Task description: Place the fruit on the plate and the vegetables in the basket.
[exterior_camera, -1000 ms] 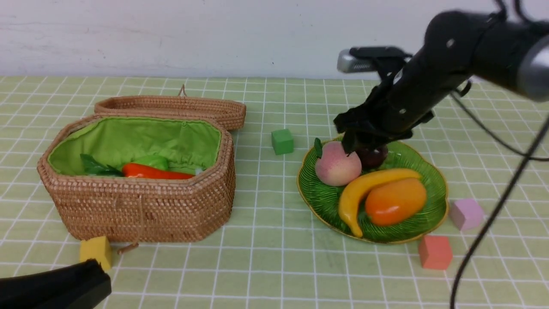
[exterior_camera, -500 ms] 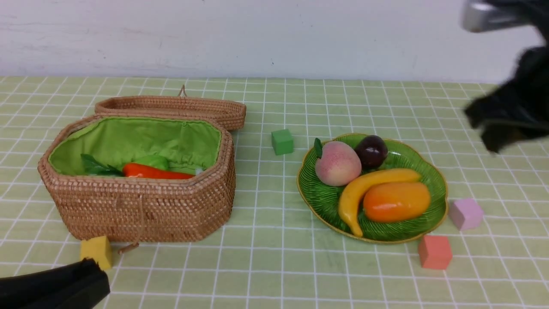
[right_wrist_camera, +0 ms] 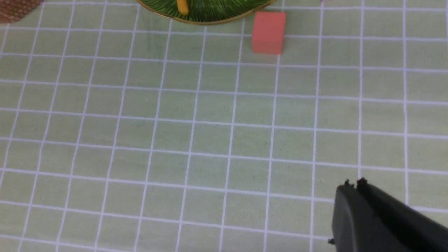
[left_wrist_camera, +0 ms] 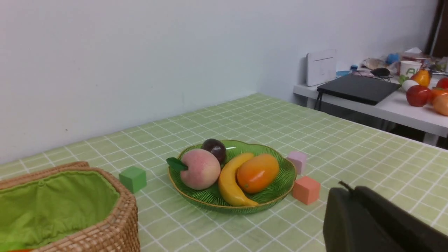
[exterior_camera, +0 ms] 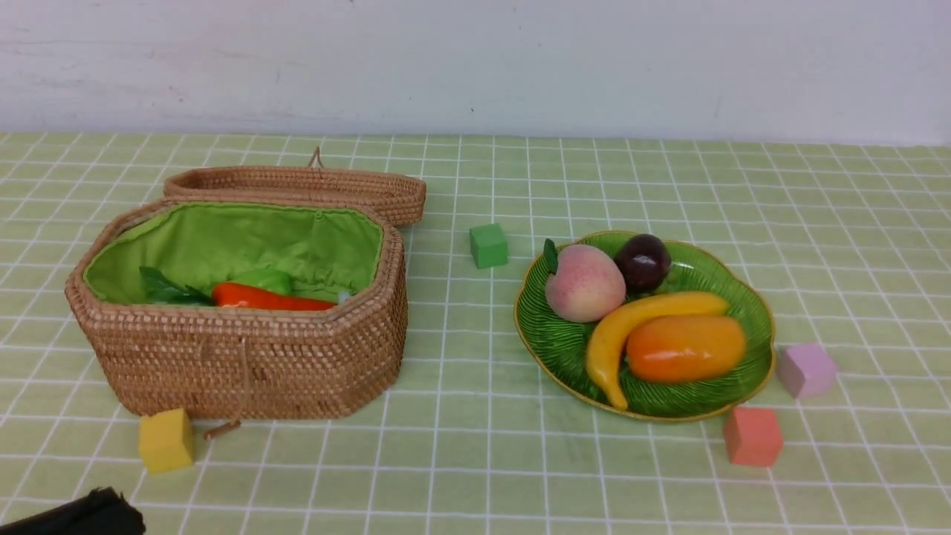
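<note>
The green leaf plate holds the pink peach, the dark mangosteen, the yellow banana and the orange mango. The open wicker basket holds the orange-red pepper and the green gourd. Of the eggplant only a dark green leaf shows. My left gripper is shut and empty, low at the near left corner. My right gripper is shut and empty over bare cloth, near of the plate, and out of the front view.
Small cubes lie on the checked cloth: green between basket and plate, lilac and salmon right of the plate, yellow in front of the basket. The basket lid lies open behind it. A side table stands beyond.
My right arm let go of the mango on the plate and drew back to the right, out of the front view. My left gripper barely moved.
</note>
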You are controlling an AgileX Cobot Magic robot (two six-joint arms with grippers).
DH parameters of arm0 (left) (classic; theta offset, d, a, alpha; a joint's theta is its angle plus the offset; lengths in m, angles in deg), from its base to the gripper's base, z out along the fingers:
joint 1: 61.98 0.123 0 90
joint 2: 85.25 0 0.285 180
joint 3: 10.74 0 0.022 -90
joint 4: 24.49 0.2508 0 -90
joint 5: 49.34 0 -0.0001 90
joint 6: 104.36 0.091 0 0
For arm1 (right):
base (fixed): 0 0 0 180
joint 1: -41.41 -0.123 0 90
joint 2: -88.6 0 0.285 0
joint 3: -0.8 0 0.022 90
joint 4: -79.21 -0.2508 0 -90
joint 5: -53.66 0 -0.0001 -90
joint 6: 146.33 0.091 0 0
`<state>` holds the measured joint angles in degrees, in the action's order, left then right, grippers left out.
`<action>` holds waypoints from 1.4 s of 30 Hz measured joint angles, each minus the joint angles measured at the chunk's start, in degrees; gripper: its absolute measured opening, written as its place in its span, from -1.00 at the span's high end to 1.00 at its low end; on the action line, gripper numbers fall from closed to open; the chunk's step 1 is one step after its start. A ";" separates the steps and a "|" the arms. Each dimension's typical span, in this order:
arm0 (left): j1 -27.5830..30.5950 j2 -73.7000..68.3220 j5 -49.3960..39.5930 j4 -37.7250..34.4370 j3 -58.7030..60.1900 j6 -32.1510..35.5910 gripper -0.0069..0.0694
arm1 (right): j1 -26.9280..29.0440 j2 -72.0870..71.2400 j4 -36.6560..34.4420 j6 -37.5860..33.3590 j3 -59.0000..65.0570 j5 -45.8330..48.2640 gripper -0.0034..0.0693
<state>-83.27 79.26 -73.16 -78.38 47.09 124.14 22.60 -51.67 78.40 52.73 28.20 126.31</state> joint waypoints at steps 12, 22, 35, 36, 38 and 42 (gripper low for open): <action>0.00 0.18 0.00 0.00 0.60 -0.05 0.85 | 0.00 -9.31 0.81 0.90 7.92 -1.46 0.90; 0.00 0.18 0.00 0.00 0.61 -0.05 0.85 | 0.00 -9.53 0.81 0.97 7.98 -1.46 0.89; 0.00 0.18 0.05 0.00 0.61 -0.05 0.85 | 16.95 -23.06 -2.37 -18.26 27.06 -29.16 0.96; 0.00 0.18 0.05 0.00 0.61 -0.05 0.85 | 18.01 -24.75 -3.71 -20.75 30.77 -32.07 0.96; 0.00 0.18 0.05 0.00 0.61 -0.05 0.85 | 19.35 -27.77 -6.73 -23.54 37.79 -39.22 0.96; 0.00 0.18 0.05 0.00 0.61 -0.05 0.85 | 19.98 -32.01 -10.36 -24.91 48.46 -48.27 0.96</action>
<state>-83.27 79.44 -73.11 -78.38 47.71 124.09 42.58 -83.68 68.04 27.82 76.65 78.04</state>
